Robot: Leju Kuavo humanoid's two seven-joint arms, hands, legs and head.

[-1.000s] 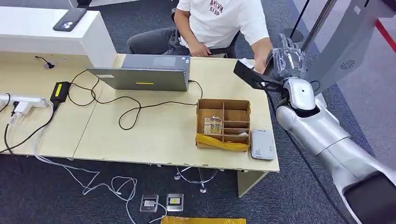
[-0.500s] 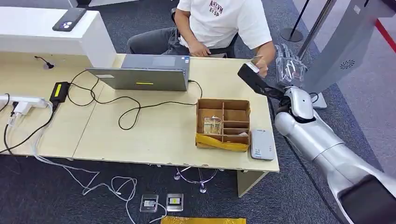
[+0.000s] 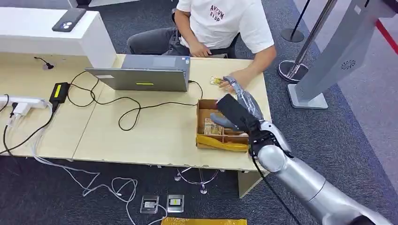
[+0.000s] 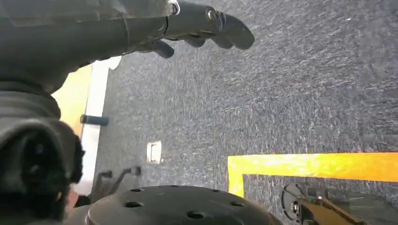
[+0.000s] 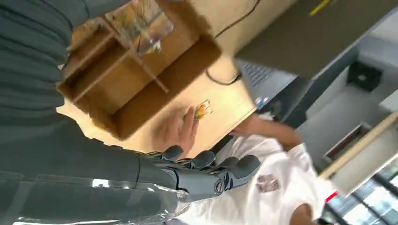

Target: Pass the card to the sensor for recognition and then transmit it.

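The right hand [image 3: 241, 107] hangs over the far right part of the cardboard box [image 3: 211, 104] with its fingers [image 5: 220, 169] stretched out side by side and nothing between them; in the right wrist view they lie straight and bare, so it reads as an empty, opened hand. The left hand [image 4: 197, 28] hangs beside the body above the grey carpet, its fingers only lightly bent and holding nothing.

The card [image 3: 216, 80] lies flat on the table [image 3: 155, 136], just beyond the box's far wall and close to the right front corner of the laptop [image 3: 145, 75]. A person's hand [image 3: 237, 79] rests on the table touching or nearly touching it; in the wrist view the card [image 5: 202, 109] sits at that person's fingertips. It is small and blurred, so its long axis is hard to judge, though it seems to run roughly along the table's far edge.

The box is split by partitions; a clear packet [image 3: 213, 125] shows in the left compartment, and yellow tape [image 3: 220, 143] wraps the near wall. The robot's forearm crosses the table's near right corner and covers what lies beside the box there. A black cable [image 3: 136, 110] loops from the laptop across the table, a power brick [image 3: 58, 90] lies to the left, and a phone [image 3: 68, 19] rests on the white counter [image 3: 28, 37]. The seated person in a white shirt [image 3: 220, 21] faces the table from the far side
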